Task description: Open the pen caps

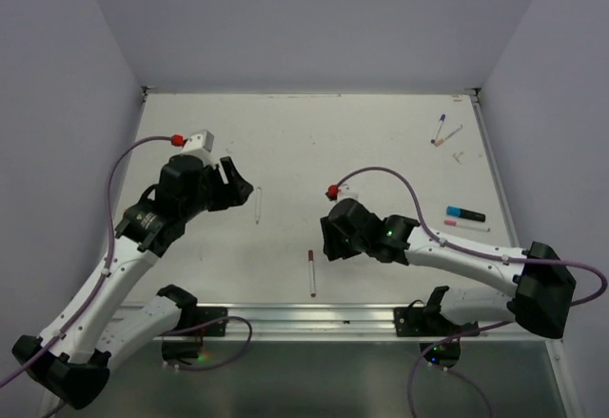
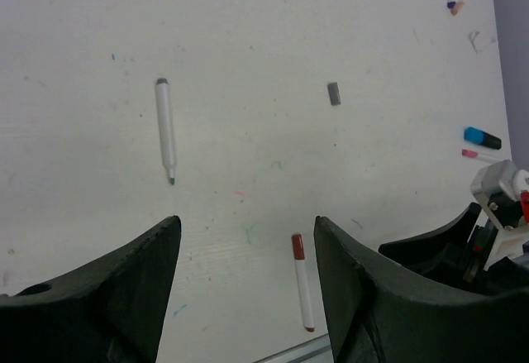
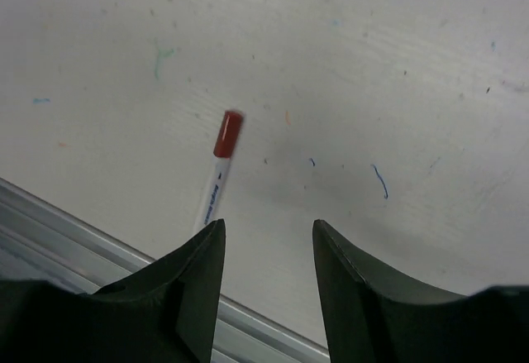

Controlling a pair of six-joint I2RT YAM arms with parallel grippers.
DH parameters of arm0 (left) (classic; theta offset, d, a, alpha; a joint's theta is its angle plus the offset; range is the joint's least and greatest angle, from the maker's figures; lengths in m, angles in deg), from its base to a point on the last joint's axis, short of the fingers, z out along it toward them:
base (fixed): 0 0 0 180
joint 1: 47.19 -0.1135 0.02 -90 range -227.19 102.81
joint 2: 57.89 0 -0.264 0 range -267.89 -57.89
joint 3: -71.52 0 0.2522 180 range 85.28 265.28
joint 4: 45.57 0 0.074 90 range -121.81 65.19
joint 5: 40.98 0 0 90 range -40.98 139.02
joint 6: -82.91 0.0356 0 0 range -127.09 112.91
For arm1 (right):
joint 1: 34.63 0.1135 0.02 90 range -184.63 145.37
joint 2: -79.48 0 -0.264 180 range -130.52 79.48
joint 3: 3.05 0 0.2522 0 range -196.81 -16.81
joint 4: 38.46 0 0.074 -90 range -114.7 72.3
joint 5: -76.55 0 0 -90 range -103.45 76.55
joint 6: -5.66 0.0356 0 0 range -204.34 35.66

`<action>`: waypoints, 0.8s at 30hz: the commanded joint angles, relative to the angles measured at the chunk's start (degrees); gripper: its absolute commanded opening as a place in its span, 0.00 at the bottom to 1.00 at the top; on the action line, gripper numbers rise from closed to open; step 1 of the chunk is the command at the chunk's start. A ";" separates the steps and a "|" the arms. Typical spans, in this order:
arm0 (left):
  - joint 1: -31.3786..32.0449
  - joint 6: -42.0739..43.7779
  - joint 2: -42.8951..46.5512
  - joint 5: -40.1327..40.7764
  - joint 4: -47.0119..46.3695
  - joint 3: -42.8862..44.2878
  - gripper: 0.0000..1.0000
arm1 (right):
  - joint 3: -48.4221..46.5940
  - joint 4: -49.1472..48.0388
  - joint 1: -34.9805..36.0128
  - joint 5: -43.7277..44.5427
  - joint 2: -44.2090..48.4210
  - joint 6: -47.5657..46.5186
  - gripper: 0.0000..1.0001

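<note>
My top cam, white ink-flecked table [image 1: 381, 142]: capless white pen [image 1: 258, 205] left of ctr; second white pen [image 1: 311, 277] w/ dark red cap [image 1: 310, 255] on, bottom ctr, near metal rail [image 1: 314, 315]. Right side: black marker [image 1: 473, 215] w/ blue cap [image 1: 454, 211], thin pen [image 1: 471, 227] w/ pink cap [image 1: 449, 223] just below. Upper right: two pens [image 1: 442, 125] close together. Left wrist cam: loose grey cap [image 2: 334, 93], upper middle.
</note>
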 commanded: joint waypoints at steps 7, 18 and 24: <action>0.37 -6.68 3.90 -14.20 -8.37 -14.14 0.67 | 3.94 0.42 13.61 3.76 -2.22 13.05 0.49; 0.81 -6.77 3.28 -16.58 -11.63 -18.63 0.66 | -1.33 -3.98 16.97 5.25 -12.94 14.37 0.49; 1.07 -6.77 5.64 -16.76 -10.93 -21.27 0.66 | -5.46 -3.54 12.77 6.58 -14.44 12.01 0.49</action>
